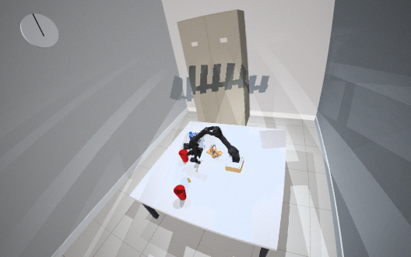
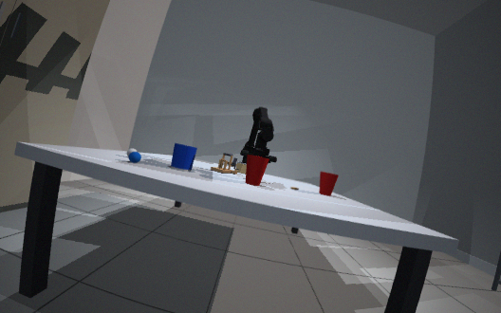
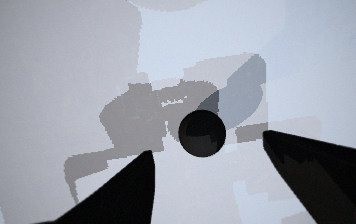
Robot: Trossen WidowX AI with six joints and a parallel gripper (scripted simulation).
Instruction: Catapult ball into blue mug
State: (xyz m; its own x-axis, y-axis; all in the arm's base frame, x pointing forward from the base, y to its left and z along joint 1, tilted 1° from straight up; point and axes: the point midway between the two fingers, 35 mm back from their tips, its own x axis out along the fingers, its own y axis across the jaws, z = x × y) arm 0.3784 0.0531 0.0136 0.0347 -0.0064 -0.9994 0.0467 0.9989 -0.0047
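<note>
A small black ball [image 3: 202,133] lies on the table, in line with the gap between the fingertips in the wrist view. My gripper [image 1: 195,159] [image 2: 259,156] [image 3: 207,148] is open and points down above the ball, with nothing held. In the top view the ball cannot be told clearly from the black fingers. The orange wooden catapult [image 1: 216,153] [image 2: 225,164] stands on the table between the gripper and the arm's base. The blue mug [image 2: 183,156] stands upright. In the top view only some blue shows behind the arm.
One red mug [image 1: 183,156] [image 2: 256,170] stands close to the gripper, another red mug [image 1: 180,192] [image 2: 328,183] farther off. A small orange piece [image 1: 189,180] [image 2: 294,189] lies between them. A blue ball [image 2: 135,156] lies beyond the blue mug. A tan block [image 1: 233,169] is at the arm's base.
</note>
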